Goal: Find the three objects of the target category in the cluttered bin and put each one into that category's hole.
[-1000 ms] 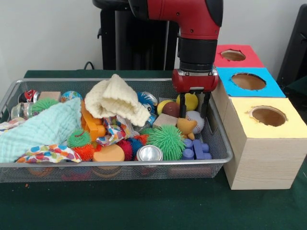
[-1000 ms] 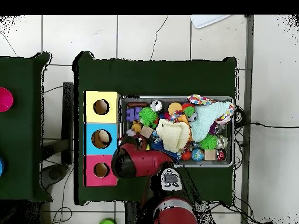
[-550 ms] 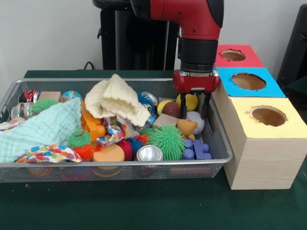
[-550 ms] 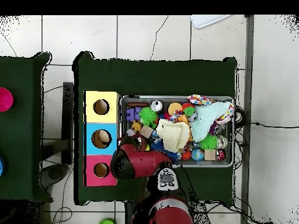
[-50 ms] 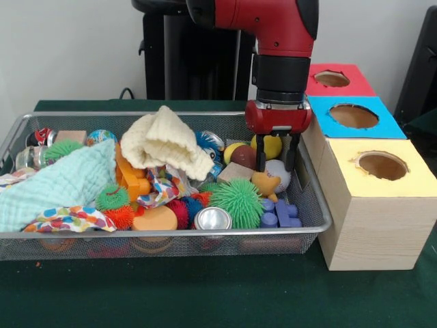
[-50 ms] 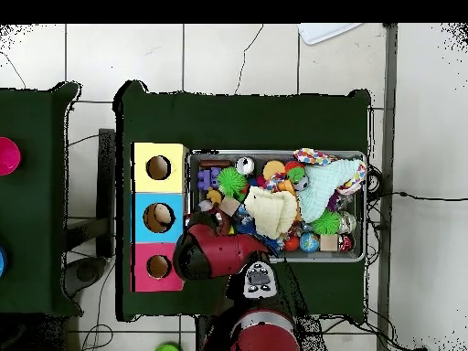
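My gripper (image 5: 276, 166) hangs open over the right end of the wire bin (image 5: 171, 234). Its two black fingers (image 5: 260, 154) straddle a white baseball (image 5: 278, 171). A yellow ball (image 5: 270, 144) lies just behind it and a maroon ball (image 5: 244, 156) to its left. An orange star-shaped toy (image 5: 265, 182) touches the baseball's front. Three boxes with holes stand right of the bin: red (image 5: 332, 78), blue (image 5: 354, 116), yellow (image 5: 382, 165). In the overhead view the red arm (image 6: 215, 251) hides the gripper.
The bin also holds a cream knit cloth (image 5: 167, 142), a mint cloth (image 5: 65, 183), a green spiky ball (image 5: 237, 201), a can (image 5: 212, 219), purple blocks (image 5: 280, 213) and a wooden block (image 5: 234, 171). The bin's right wall is close beside the gripper.
The gripper has barely moved, still open. Nothing in the bin has shifted.
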Robot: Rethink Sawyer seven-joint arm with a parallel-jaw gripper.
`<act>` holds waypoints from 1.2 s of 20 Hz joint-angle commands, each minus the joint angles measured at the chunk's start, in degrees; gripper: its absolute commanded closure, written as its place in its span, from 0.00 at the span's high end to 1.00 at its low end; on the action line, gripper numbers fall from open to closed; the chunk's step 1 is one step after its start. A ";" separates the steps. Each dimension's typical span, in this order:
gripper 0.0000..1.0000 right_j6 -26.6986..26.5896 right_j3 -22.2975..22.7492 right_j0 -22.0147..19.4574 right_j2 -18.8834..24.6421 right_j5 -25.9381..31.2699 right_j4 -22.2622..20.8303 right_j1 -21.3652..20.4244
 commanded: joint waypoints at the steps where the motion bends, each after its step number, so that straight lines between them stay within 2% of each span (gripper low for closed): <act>1: 1.00 4.14 -4.63 -2.07 1.15 1.93 -3.08 0.91; 9: 1.00 3.42 -5.27 -2.52 0.81 2.55 -5.21 0.19; 14: 1.00 3.72 -4.05 -3.24 1.52 3.68 -6.16 -1.39; 24: 1.00 3.51 -3.26 -4.42 3.49 7.26 -5.84 -4.08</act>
